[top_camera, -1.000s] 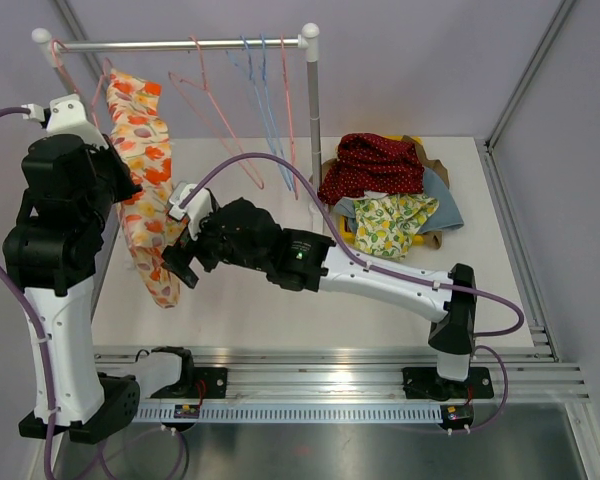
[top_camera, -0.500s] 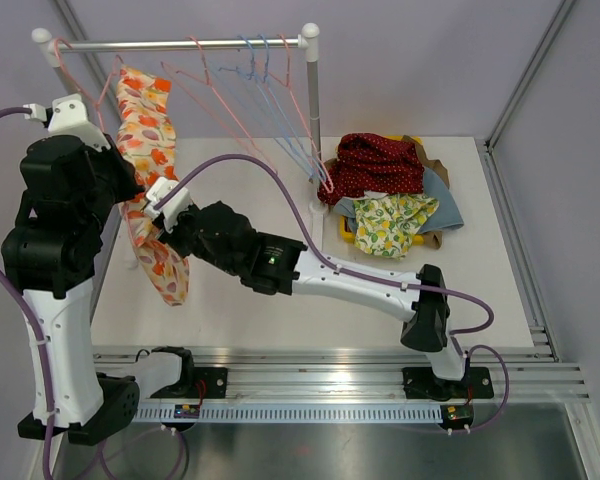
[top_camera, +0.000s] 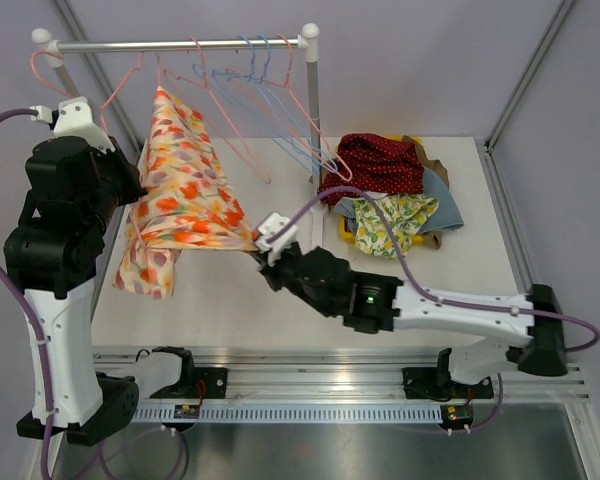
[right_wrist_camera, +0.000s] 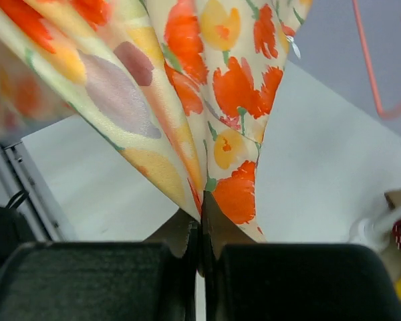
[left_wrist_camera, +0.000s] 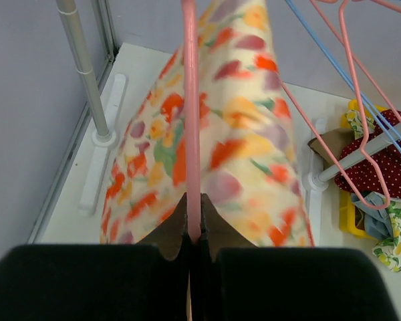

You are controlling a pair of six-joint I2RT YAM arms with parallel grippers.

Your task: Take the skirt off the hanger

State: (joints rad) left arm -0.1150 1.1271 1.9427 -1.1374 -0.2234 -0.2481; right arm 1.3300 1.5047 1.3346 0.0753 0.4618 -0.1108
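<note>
Skirt (top_camera: 185, 190), cream with orange flowers, hangs under the rail (top_camera: 180, 44) above the left of the table (top_camera: 230, 305), with its lower edge stretched sideways to the right. The right gripper (right_wrist_camera: 200, 231) is pinched tight on that hem. The left gripper (left_wrist_camera: 194, 234) is clamped on the pink hanger (left_wrist_camera: 191, 134). The cloth is blurred there, but the skirt seems draped over the hanger. A heap of clothes (top_camera: 385, 190) lies well apart at the far right.

Skirt (top_camera: 185, 200): cream fabric printed with orange, red and purple flowers, spread beneath the left half of the rail (top_camera: 180, 44) on a pink hanger (left_wrist_camera: 190, 100), one lower corner stretched taut rightward.
</note>
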